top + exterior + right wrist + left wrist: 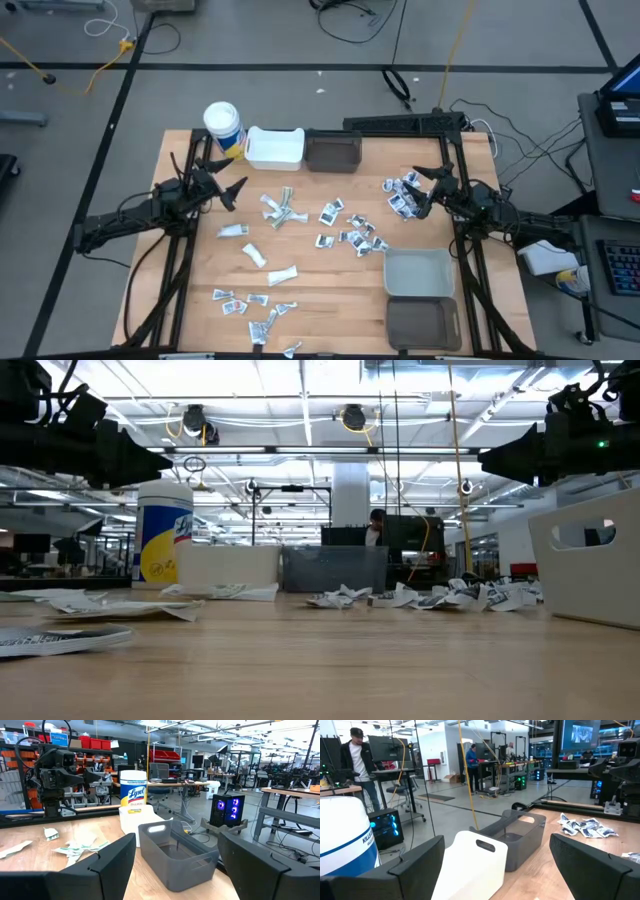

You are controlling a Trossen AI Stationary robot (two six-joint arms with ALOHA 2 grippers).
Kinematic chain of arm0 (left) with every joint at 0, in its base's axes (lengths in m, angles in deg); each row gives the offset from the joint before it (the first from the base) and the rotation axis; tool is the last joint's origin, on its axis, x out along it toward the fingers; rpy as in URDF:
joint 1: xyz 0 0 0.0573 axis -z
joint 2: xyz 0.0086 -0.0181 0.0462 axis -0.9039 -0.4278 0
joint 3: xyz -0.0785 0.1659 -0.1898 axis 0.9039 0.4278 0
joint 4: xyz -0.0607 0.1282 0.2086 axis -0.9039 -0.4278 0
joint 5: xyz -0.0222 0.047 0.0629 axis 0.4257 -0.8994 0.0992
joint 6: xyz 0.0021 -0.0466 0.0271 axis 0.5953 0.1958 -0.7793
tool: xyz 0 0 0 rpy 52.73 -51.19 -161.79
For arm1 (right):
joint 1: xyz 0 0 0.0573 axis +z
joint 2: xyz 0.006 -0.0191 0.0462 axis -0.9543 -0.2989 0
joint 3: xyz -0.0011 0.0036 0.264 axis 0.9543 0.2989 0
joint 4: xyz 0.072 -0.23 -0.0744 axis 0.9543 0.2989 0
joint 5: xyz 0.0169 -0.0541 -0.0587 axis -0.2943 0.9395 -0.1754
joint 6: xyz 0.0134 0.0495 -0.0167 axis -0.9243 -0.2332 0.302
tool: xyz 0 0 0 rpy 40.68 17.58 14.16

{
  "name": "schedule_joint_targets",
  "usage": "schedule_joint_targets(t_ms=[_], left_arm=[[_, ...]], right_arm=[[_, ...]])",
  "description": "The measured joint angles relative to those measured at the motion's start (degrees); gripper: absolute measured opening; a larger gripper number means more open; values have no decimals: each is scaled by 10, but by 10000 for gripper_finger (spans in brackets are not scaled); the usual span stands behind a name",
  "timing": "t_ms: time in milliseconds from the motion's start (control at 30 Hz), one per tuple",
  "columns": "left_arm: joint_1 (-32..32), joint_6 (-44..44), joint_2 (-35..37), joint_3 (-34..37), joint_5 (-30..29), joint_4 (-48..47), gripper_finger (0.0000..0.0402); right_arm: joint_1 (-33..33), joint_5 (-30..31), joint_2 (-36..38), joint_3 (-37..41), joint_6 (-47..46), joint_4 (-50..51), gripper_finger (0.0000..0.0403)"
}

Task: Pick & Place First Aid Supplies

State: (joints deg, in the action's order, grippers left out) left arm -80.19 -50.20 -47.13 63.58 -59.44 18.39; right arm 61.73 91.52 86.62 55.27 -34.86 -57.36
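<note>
1. We look down on a pale wooden table (330, 290) flanked by two dark robot arms.
2. The left gripper (232, 192) hangs above the table's left side, near a white cylindrical wipes canister with a yellow band (223, 127). Its two dark fingers are spread wide and carry nothing.
3. The right gripper (424, 190) hangs above the right side of the table, its fingers likewise spread apart and empty.
4. The first aid supplies, many small flat white and silvery packets (352, 235), lie scattered over the tabletop between the two arms.
5. One cluster of packets (400, 192) sits just beside the right gripper; others lie along the near left edge (250, 305).
6. At the far edge, beside the canister, we see a white rectangular plastic bin (274, 148) touching a dark grey rectangular plastic bin (333, 152).
7. On the near right side sit a light grey rectangular bin (419, 273) and, next to it, a darker brown-grey bin (423, 323).
8. None of the four bins shows a packet inside.
9. In the left wrist view, people (357, 757) stand at workstations in the room beyond the table.
</note>
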Motion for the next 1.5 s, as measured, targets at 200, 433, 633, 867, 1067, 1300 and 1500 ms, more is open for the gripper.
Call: schedule_joint_targets(t_ms=[200, 433, 633, 867, 1067, 1300, 1500], left_arm=[[0, 0, 0, 0, 0, 0, 365], [0, 0, 0, 0, 0, 0, 365], [0, 0, 0, 0, 0, 0, 365], [0, 0, 0, 0, 0, 0, 365], [0, 1, 0, 0, 0, 0, 365], [0, 9, 0, 0, 0, 0, 365], [0, 8, 0, 0, 0, 0, 365]], right_arm=[[0, 0, 0, 0, 0, 0, 279], [0, 0, 0, 0, 0, 0, 279], [0, 0, 0, 0, 0, 0, 279], [0, 0, 0, 0, 0, 0, 279], [0, 0, 0, 0, 0, 0, 279], [0, 0, 0, 0, 0, 0, 279], [0, 0, 0, 0, 0, 0, 279]])
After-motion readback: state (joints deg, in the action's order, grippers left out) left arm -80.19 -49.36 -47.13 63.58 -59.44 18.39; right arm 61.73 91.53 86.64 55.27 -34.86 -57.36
